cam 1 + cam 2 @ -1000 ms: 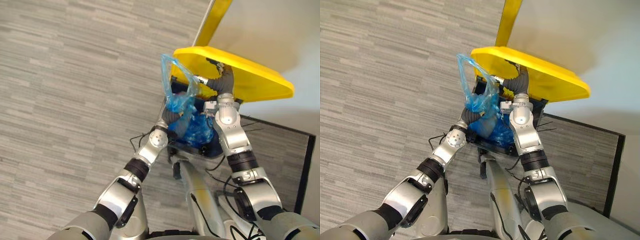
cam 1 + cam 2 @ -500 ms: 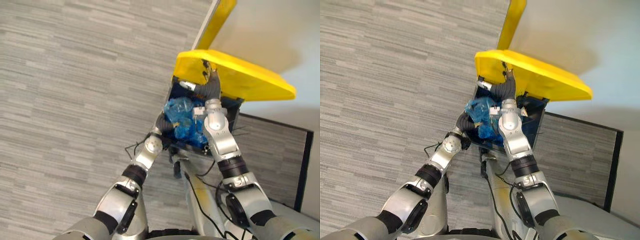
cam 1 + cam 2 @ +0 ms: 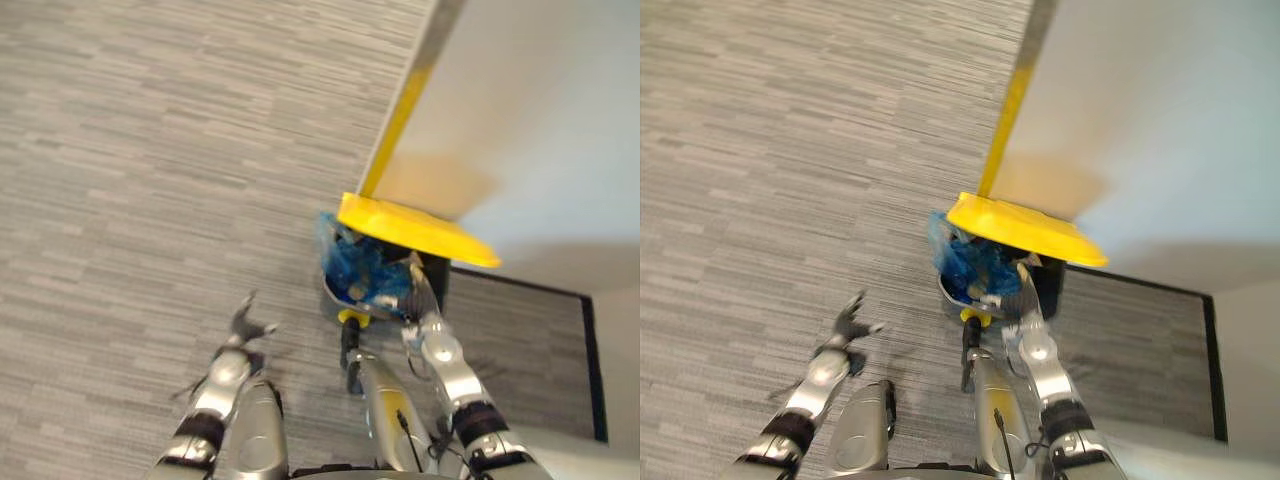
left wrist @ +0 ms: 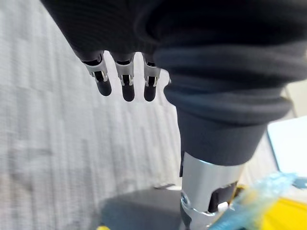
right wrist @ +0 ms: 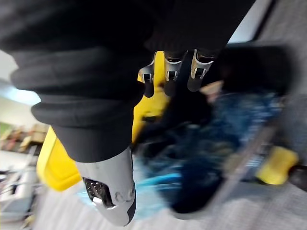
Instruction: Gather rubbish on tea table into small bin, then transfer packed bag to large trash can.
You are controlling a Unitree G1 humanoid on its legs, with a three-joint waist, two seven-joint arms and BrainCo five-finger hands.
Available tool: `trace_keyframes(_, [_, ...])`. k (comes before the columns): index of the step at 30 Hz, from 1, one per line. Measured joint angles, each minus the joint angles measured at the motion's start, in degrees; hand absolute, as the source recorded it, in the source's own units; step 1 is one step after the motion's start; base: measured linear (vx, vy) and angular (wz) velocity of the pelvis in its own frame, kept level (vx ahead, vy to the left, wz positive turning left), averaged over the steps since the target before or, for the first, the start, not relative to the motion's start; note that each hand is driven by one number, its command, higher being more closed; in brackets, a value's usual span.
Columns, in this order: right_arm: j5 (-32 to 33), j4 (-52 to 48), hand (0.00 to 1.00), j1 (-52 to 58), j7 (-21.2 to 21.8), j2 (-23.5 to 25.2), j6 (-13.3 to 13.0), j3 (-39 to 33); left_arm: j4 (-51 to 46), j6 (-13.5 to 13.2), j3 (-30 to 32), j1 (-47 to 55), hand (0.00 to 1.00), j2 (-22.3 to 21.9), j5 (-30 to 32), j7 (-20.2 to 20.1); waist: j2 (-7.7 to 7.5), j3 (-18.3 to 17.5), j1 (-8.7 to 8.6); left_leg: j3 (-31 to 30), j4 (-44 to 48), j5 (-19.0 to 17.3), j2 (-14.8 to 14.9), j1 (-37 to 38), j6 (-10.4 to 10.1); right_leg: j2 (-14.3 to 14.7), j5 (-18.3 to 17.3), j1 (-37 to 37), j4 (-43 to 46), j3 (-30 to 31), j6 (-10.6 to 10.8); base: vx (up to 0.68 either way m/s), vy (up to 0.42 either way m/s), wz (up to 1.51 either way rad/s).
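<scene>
Head stereo pair looks steeply down, both sharing floor (image 3: 150, 150) and trash can (image 3: 410, 225) mid-frame; wrist cameras sit close behind left hand (image 4: 127, 88) and right hand (image 5: 169, 82).

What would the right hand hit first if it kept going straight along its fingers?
Most likely the blue bag sitting in the large trash can: the right hand points its open fingers into the opening under the yellow lid. Depth is unclear; the lid is close beside.
</scene>
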Motion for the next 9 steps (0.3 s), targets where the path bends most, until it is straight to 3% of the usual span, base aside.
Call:
trace_keyframes(2, [-2.47,3.86,0.00,10.20,1.87,0.10,0.20,-3.29,-0.32,0.02,0.88,5.47,0.00,0.77,-0.98,-0.98,0.78,-3.27,-0.18,-0.54,-4.91,3.00,-0.16,0.59,-0.67,-0.46,-4.24,5.18,12.02,3.07,0.15,-0.14,-0.026,0.01])
trace_keyframes(3, [-3.02,4.45,0.00,12.21,2.05,0.07,0.23,-3.74,-0.51,0.03,0.93,6.64,0.00,0.73,-0.98,-1.05,0.53,-4.34,-0.27,-0.59,-5.76,3.56,-0.19,0.56,-0.93,-0.74,-5.28,7.01,12.17,3.68,0.27,-0.08,-0.114,-0.01])
trace_keyframes(5, [-3.81,4.69,0.00,18.66,3.02,0.18,0.34,-6.07,-2.19,0.01,3.26,9.86,0.00,-0.48,-0.97,-2.20,0.33,-7.33,-0.18,-0.45,-9.33,6.63,-0.60,0.07,-2.35,-1.00,-11.02,13.37,1.23,4.18,2.15,-0.04,-0.147,-0.05])
trace_keyframes(9, [-4.74,8.64,0.00,19.84,3.13,0.00,0.27,-9.83,-2.08,-0.18,5.14,12.01,0.00,-5.95,-0.98,-3.36,2.04,-12.48,-0.14,2.75,-17.19,12.45,0.06,0.83,-3.90,0.54,-11.87,16.55,-13.73,4.34,-0.07,0.00,-0.131,-0.33])
